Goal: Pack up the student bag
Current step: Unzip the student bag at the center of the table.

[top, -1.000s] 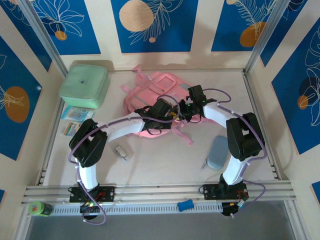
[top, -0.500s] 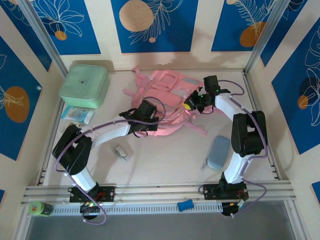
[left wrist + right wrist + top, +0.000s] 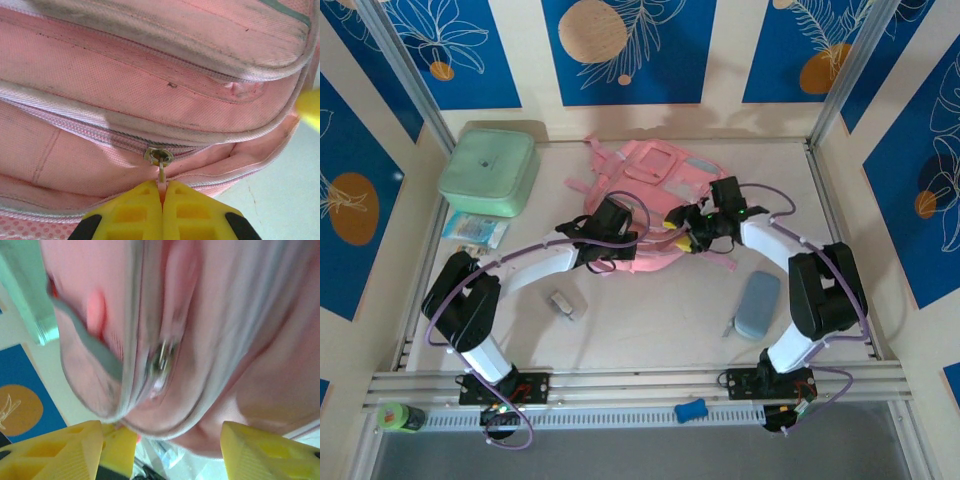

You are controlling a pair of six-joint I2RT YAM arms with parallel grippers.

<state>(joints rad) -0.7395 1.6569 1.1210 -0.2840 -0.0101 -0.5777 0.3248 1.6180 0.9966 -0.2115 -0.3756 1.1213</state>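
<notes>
Far left on the desk, a green box sits in the back corner with some flat packets just in front of it, and a small grey item lies nearer the front. All of that is outside the bag, so nothing looks packed yet. Moving in, the left arm reaches to the pink bag, which lies flat at the back middle of the desk. The left jaws are clamped tight on the zipper pull of one compartment. How far that zip is open, I cannot tell. On the right, the right jaws stand wide apart with nothing in them, hard up against the bag's fabric. Further right, a grey-blue pouch waits on the desk. My read: the bag is only being opened, and all the loading is to come.
</notes>
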